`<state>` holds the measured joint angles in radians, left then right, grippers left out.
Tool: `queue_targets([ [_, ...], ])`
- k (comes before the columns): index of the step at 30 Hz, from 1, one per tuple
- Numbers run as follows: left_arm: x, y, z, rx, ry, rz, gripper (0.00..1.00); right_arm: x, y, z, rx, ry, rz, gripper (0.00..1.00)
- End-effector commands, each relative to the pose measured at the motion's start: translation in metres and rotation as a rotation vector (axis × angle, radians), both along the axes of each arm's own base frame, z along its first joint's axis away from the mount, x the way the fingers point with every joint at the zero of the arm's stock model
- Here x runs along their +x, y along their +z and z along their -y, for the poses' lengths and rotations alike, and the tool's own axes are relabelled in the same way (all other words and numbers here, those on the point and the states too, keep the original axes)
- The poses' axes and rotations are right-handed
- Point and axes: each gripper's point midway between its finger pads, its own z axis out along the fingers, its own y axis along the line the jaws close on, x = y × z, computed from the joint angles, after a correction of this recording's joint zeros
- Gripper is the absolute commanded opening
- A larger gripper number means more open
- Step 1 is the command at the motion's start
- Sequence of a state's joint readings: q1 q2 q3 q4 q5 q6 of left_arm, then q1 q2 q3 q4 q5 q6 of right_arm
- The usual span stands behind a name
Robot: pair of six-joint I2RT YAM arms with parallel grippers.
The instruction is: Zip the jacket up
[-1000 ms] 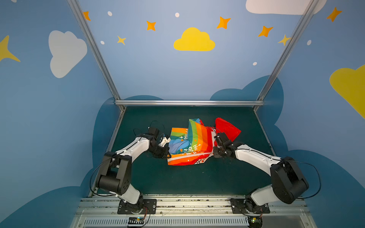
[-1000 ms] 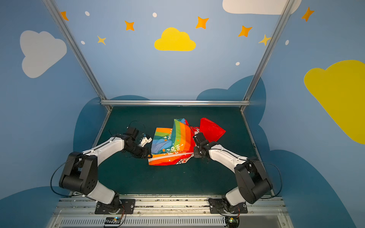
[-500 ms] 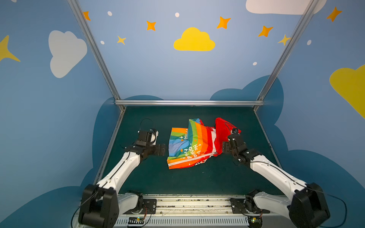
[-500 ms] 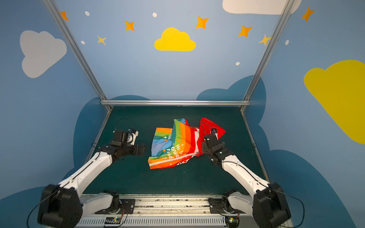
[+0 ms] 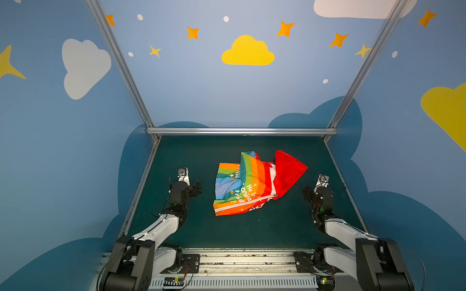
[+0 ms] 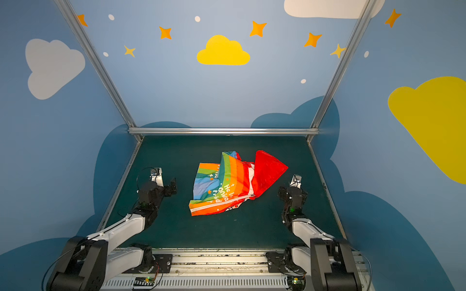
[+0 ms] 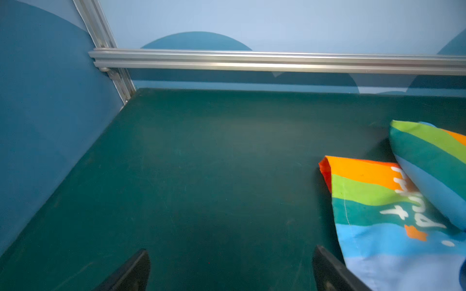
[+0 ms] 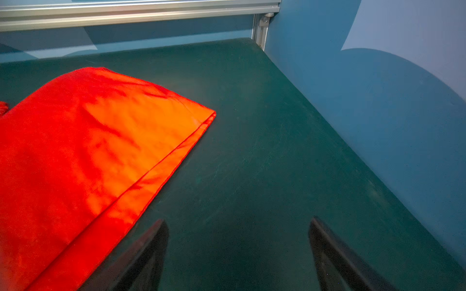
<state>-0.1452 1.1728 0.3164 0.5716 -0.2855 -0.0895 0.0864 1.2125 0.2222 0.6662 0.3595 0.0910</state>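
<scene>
L gripper (image 7: 230, 254): fingers (image 7: 131, 272) spread wide, released, over bare green mat (image 7: 201, 176). Jacket (image 7: 393, 214) near one finger, not gripped. R gripper (image 8: 237, 224): fingers (image 8: 146, 252) likewise spread, released. Red hood (image 8: 88, 151) hem near one finger, apart. Both top views: L gripper centre-left, R gripper centre-right, jacket mid-frame between them, lying on mat, rainbow side up w/ white lettering, hood pointing to frame right.

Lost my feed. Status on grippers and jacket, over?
Left gripper open, empty. Right gripper open, empty. Jacket lies between them, untouched. Nothing in the way.
</scene>
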Motion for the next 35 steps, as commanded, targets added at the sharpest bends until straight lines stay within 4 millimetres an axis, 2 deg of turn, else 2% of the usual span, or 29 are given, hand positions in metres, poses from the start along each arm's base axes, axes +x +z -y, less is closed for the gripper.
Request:
queue_targets([
  [1,0.016,0.029,-0.001,0.021,-0.01,0.096,0.99,0.031,0.028,-0.015,-0.002,0.084,0.148,0.87],
  [3,0.018,0.029,0.001,0.032,-0.028,0.092,0.99,0.042,0.016,-0.018,-0.011,0.101,0.133,0.87],
  [5,0.021,0.03,-0.004,0.03,-0.008,0.09,0.99,0.046,0.004,-0.034,-0.017,0.193,0.101,0.87],
  [8,0.024,0.021,-0.008,0.026,-0.009,0.008,0.99,0.052,0.003,-0.038,-0.046,0.204,0.112,0.88],
  [11,0.021,-0.003,-0.011,0.035,-0.011,-0.055,0.99,0.057,-0.002,-0.044,-0.037,0.233,0.03,0.88],
  [12,0.021,-0.011,-0.01,0.045,-0.017,-0.038,0.99,0.059,-0.001,-0.043,-0.035,0.233,0.05,0.88],
  [14,0.025,-0.006,-0.012,0.076,-0.018,0.061,0.99,0.058,-0.001,-0.043,-0.036,0.233,0.05,0.88],
  [19,0.034,-0.034,-0.008,0.073,-0.059,0.024,0.99,0.059,-0.002,-0.042,-0.024,0.235,0.037,0.88],
  [25,0.041,-0.04,-0.009,0.034,-0.08,-0.04,0.99,0.061,-0.003,-0.043,0.005,0.257,0.021,0.88],
  [35,0.043,-0.041,-0.012,0.016,-0.082,-0.049,0.99,0.063,-0.004,-0.042,0.027,0.271,0.017,0.88],
])
